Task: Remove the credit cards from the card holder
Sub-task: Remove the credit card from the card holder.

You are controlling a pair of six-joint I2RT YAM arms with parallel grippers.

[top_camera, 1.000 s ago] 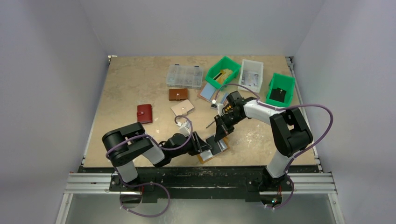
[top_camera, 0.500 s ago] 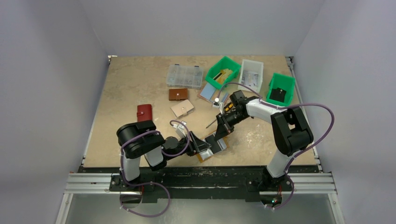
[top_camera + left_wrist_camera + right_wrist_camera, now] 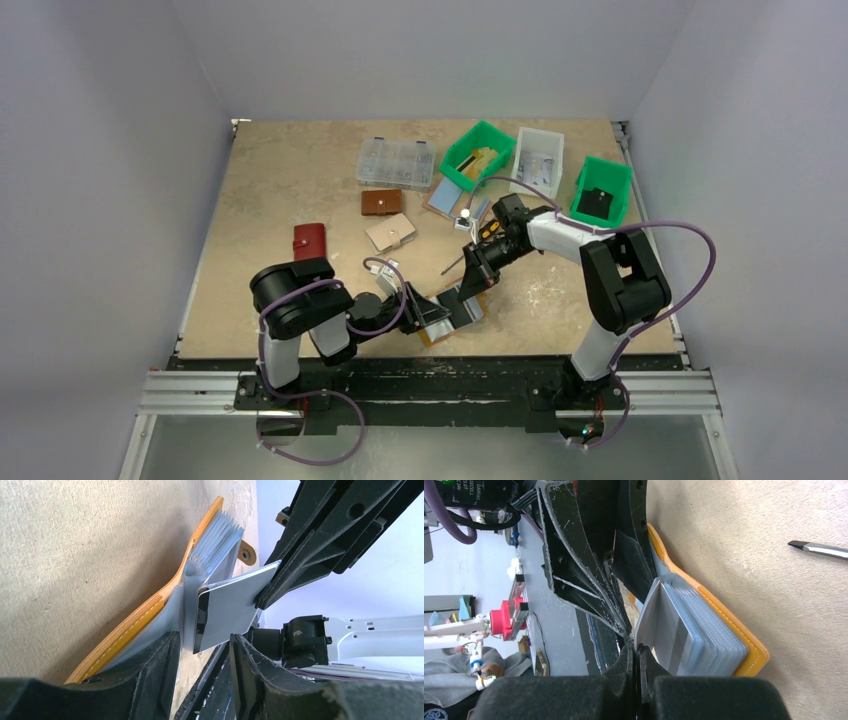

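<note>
Near the bench [image 3: 280,190] edge lies the open card holder [image 3: 131,632]; right pincer [image 3: 636,652] clenched on a silvery credit card [image 3: 232,605] partly out of its slot; left pincer [image 3: 204,639] straddles the holder, grip cannot be told.

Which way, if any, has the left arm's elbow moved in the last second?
Yes: the left arm's elbow swung right, towards the red wallet, which stayed put.

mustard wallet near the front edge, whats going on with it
The right tool is pinched shut on the edge of a silvery grey plastic card, which sits partly out of the open mustard-yellow leather card holder. The left tool straddles the holder's pale blue-grey inner flap; whether it clamps is unclear.
</note>
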